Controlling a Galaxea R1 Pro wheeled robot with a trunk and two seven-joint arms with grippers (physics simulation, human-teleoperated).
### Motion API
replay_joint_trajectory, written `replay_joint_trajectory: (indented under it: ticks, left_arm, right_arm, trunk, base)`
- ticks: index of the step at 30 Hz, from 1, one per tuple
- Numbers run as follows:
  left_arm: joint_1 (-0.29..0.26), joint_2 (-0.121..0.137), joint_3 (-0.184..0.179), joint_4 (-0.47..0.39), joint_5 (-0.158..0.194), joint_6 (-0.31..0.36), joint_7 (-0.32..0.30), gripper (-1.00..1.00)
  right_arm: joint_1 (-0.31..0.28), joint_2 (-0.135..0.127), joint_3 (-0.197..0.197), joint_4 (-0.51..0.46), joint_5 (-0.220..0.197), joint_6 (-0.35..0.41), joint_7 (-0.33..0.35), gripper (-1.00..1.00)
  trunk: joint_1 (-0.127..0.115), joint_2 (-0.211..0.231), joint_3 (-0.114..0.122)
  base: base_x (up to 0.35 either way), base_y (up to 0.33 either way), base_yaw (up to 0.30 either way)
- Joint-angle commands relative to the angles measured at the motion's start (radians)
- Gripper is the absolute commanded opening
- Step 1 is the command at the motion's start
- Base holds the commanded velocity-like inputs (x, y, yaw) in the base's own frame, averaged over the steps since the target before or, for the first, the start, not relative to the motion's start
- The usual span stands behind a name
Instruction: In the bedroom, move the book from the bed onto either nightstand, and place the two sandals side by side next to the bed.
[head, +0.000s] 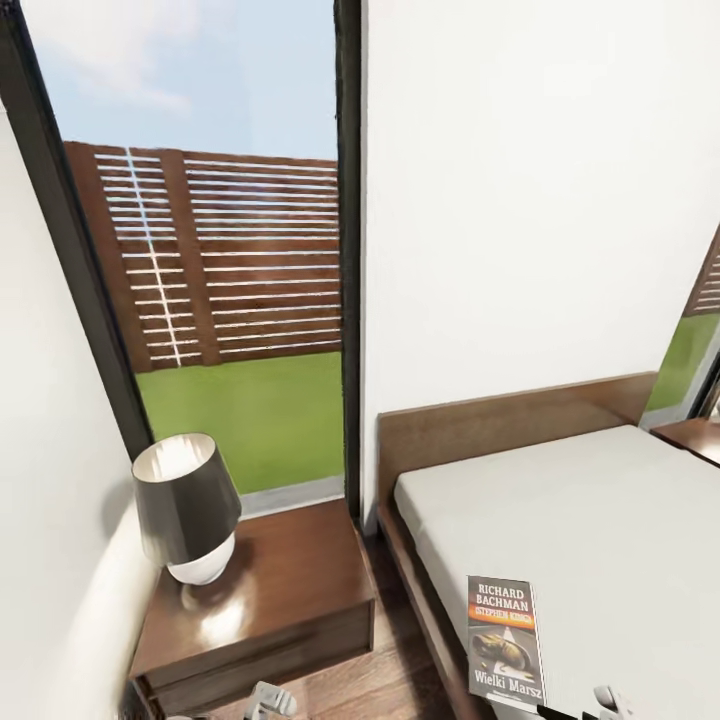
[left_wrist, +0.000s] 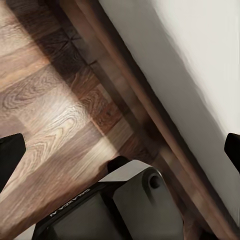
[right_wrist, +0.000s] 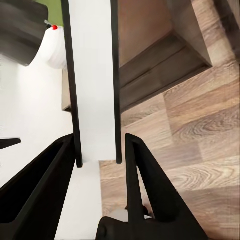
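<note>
The book (head: 505, 640) stands upright over the near left corner of the bed (head: 590, 510), cover towards me. In the right wrist view the book (right_wrist: 93, 75) is edge-on, and my right gripper (right_wrist: 98, 150) is shut on its lower end. A dark reddish-brown nightstand (head: 285, 590) stands left of the bed, below the window. My left gripper (left_wrist: 120, 145) is open, its black fingertips (left_wrist: 11, 150) far apart above the wood floor beside the bed frame (left_wrist: 145, 110). The sandals are out of view.
A lamp (head: 188, 508) with a dark shade and white base takes up the nightstand's left part; its right part is bare. A narrow strip of floor (head: 395, 650) separates nightstand and bed. A second nightstand (head: 697, 436) sits at the bed's far side.
</note>
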Motion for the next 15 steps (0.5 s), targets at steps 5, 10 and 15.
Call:
replay_joint_trajectory:
  ticks: [5, 10, 15]
  left_arm:
    - [-0.001, 0.0, -0.009, 0.0, 0.008, -0.001, -0.003, 1.0]
    - [-0.001, 0.0, -0.009, 0.0, 0.008, -0.001, -0.003, 1.0]
    - [-0.001, 0.001, -0.009, 0.0, 0.009, -0.001, -0.003, 1.0]
  right_arm:
    - [-0.001, 0.0, 0.0, 0.0, -0.01, 0.01, 0.002, -1.0]
    - [-0.001, 0.0, 0.0, 0.0, -0.009, 0.01, 0.002, -1.0]
    - [-0.001, 0.0, 0.0, 0.0, -0.009, 0.01, 0.002, -1.0]
  trunk:
    - [0.001, -0.002, -0.002]
    - [0.001, -0.002, -0.002]
    - [0.001, -0.002, -0.002]
  base:
    - [0.0, 0.0, 0.262]
    - [0.0, 0.0, 0.25]
    - [0.0, 0.0, 0.243]
